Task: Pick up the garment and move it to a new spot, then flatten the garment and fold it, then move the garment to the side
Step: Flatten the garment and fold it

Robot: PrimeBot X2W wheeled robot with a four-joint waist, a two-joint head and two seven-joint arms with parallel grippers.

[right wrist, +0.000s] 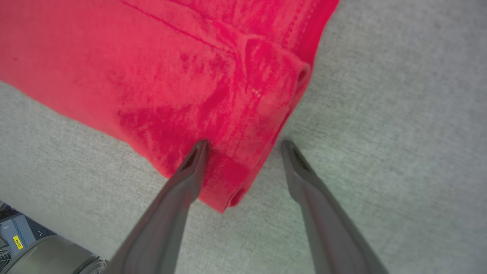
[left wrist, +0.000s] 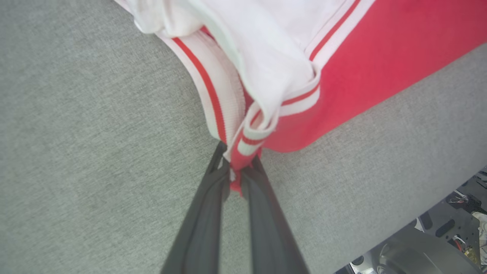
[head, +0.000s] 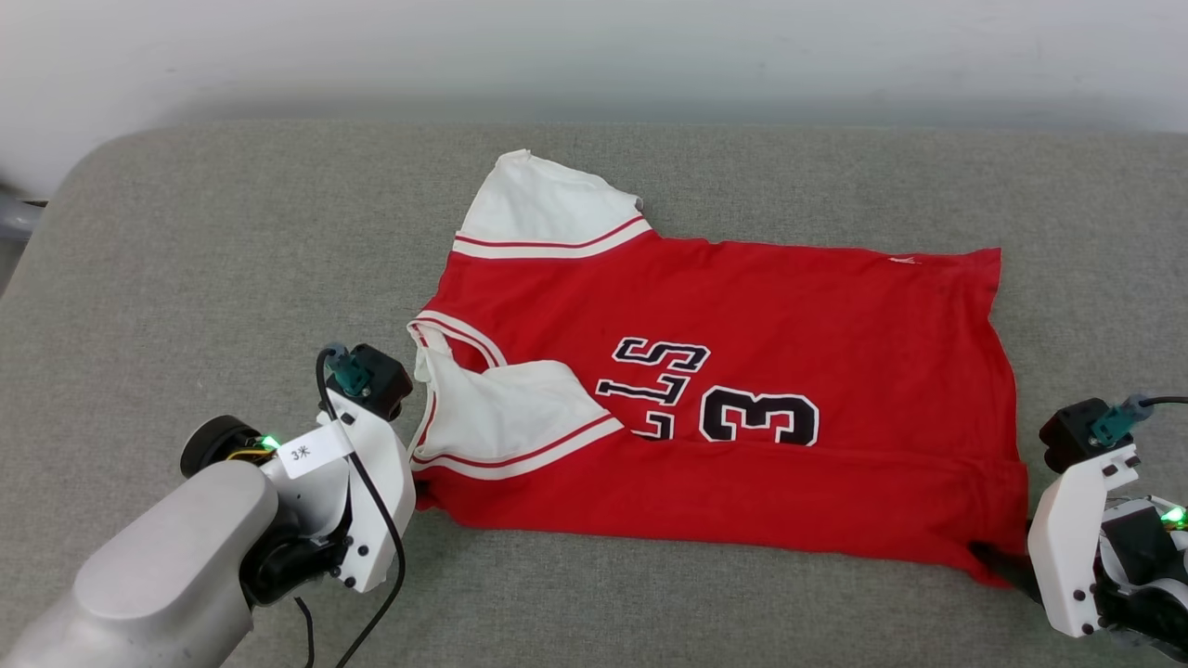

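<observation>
Position: the red basketball-jersey-style T-shirt with white short sleeves (head: 742, 306) is lying spread on the grey woven-fabric cushion (head: 232, 260), collar end toward the robot's left and hem toward its right. The near white sleeve (head: 506, 408) is lying turned inward over the chest. A near strip of red cloth is lying doubled over, covering the lower part of the black white-outlined lettering (head: 659, 371).

Left gripper (left wrist: 237, 167): its two dark fingers are pressing nearly together, pinching a bunch of the red-and-white striped trim (left wrist: 247, 142) at the near shoulder corner.

Right gripper (right wrist: 244, 146): its jaws are standing wide apart and holding nothing. One fingertip is resting on the red hem corner (right wrist: 228, 182); the other is sitting on bare cushion just beside it.

Judgement: this is looking like the lengthwise fold, with one end gripped and the other not yet taken.

Notes for doing it well:
- The right fingers are needing to slide further onto the corner before closing, so that every layer of the doubled edge is being caught.
- Both ends are best lifted together and level, keeping the near edge taut between them so the middle is not sagging or dragging.
- The edge is best carried evenly toward the far side, aligning with the far edge.
- Risk: the thin trim bunch slipping out of the left pinch under tension.
</observation>
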